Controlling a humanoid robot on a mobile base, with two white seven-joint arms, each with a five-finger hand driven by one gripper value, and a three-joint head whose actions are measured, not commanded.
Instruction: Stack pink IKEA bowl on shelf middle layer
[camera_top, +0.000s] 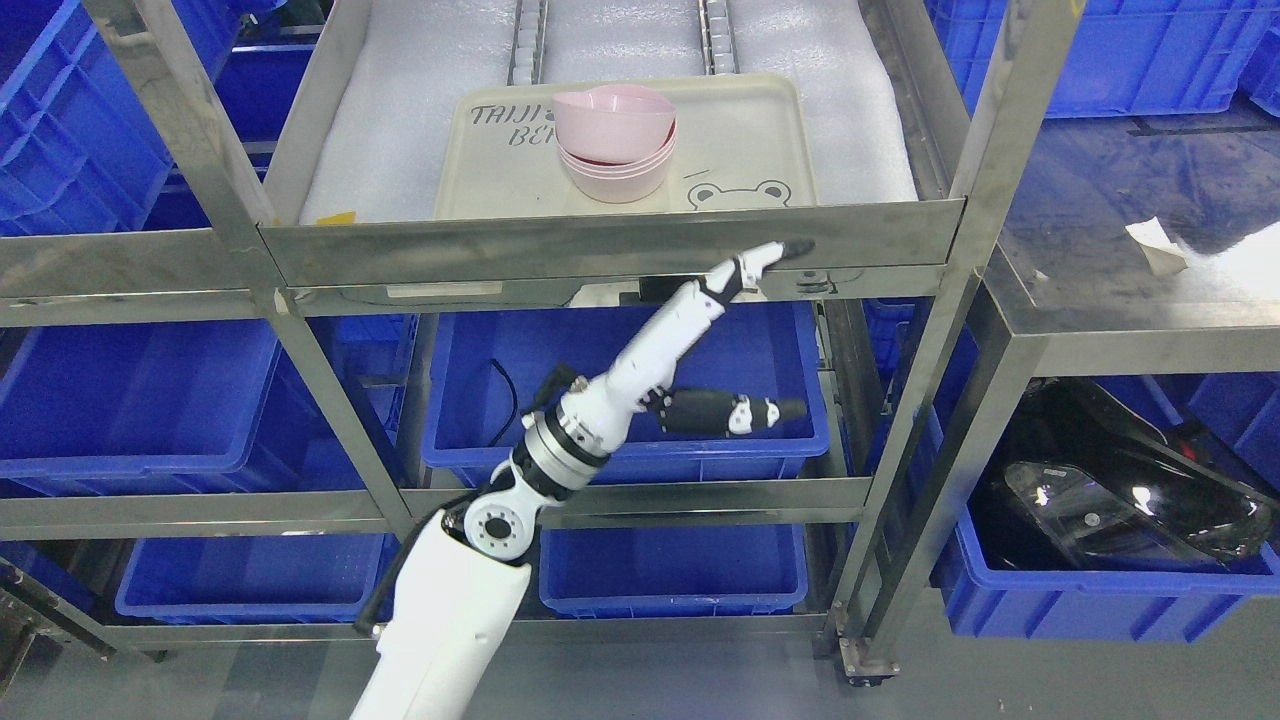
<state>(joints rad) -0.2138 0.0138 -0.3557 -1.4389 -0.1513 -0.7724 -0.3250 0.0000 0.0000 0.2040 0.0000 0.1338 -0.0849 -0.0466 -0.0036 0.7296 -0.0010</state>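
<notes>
A stack of pink bowls (616, 150) sits on a cream tray (740, 140) on the steel shelf layer (610, 245); the top bowl lies tilted in the stack. My left hand (770, 330) is below and in front of the tray, outside the shelf's front rim. It is open and holds nothing. Its long fingers (765, 258) stretch up to the rim's lower edge, and the dark thumb (735, 412) points right over a blue bin. The hand is apart from the bowls.
A blue bin (620, 440) sits on the layer under the tray, and more blue bins (130, 400) fill the lower shelves. Steel posts (985, 160) frame the shelf. A steel table (1130, 260) stands at right, with a black object (1120, 490) in a bin beneath it.
</notes>
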